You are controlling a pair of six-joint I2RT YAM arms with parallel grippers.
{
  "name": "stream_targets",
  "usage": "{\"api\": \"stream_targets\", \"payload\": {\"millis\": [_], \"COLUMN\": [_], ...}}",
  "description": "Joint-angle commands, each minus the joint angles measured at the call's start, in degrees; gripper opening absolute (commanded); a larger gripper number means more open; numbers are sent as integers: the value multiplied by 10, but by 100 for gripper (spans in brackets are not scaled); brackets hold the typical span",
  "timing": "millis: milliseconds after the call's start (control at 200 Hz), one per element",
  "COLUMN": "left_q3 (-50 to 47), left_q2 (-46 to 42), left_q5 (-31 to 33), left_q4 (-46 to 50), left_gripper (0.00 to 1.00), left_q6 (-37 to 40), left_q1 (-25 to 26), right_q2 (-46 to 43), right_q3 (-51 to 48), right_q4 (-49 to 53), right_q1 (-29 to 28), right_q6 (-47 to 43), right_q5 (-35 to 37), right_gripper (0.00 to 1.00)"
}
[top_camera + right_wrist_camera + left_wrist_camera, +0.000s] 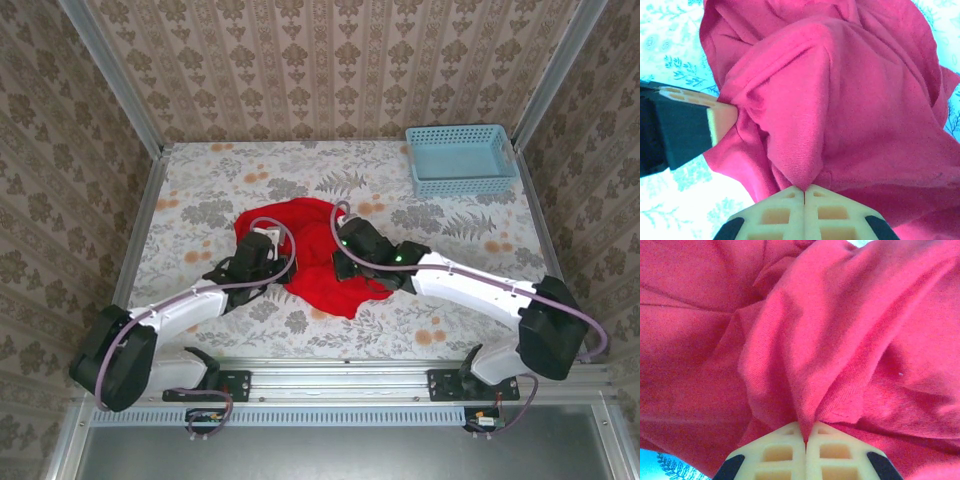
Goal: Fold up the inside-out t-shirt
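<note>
Cloth in a crumpled heap: the inside-out t-shirt (318, 285) lies on the floral tabletop (450, 320), well apart from the light-blue basket (462, 186), toward the arms. The left gripper (805, 434) is pinched tight on a raised fold on the side away from the basket. The right gripper (804, 189) is clamped on a ridge on the basket side. The two pinches sit near each other, with the shirt between them. No long axis reads yet, so spreading it likely means drawing the grips apart.
</note>
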State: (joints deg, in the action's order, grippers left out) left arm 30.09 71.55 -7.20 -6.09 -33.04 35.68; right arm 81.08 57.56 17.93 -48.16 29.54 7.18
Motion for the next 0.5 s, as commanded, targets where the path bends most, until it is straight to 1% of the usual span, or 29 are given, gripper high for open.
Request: {"api": "stream_targets", "payload": {"millis": [0, 80, 155, 245, 295, 405, 445, 495], "left_q3": [1, 9, 14, 14, 12, 17, 22, 29], "left_q2": [17, 35, 50, 54, 50, 42, 40, 37], "left_q5": [12, 4, -4, -4, -12, -43, -48, -48], "left_q4": [-2, 5, 7, 3, -4, -24, -22, -18], "left_gripper": [6, 7, 8, 8, 8, 7, 7, 7], "left_q6": [-9, -4, -3, -6, -5, 11, 19, 27], "left_q1": [-1, -1, 0, -1, 0, 11, 20, 29], "right_q2": [-55, -92, -112, -103, -86, -46, -36, -29], "right_q3": [-43, -74, -106, -131, -141, -126, -111, -90], "right_q4": [-45, -66, -79, -62, -56, -49, -35, -15], "right_q1": [12, 25, 53, 101, 118, 110, 98, 82], "right_q6": [10, 23, 44, 86, 95, 67, 56, 41], "right_q5": [-49, -59, -61, -55, -50, -46, -25, 7], "right_gripper": [0, 0, 0, 0, 0, 0, 0, 4]}}
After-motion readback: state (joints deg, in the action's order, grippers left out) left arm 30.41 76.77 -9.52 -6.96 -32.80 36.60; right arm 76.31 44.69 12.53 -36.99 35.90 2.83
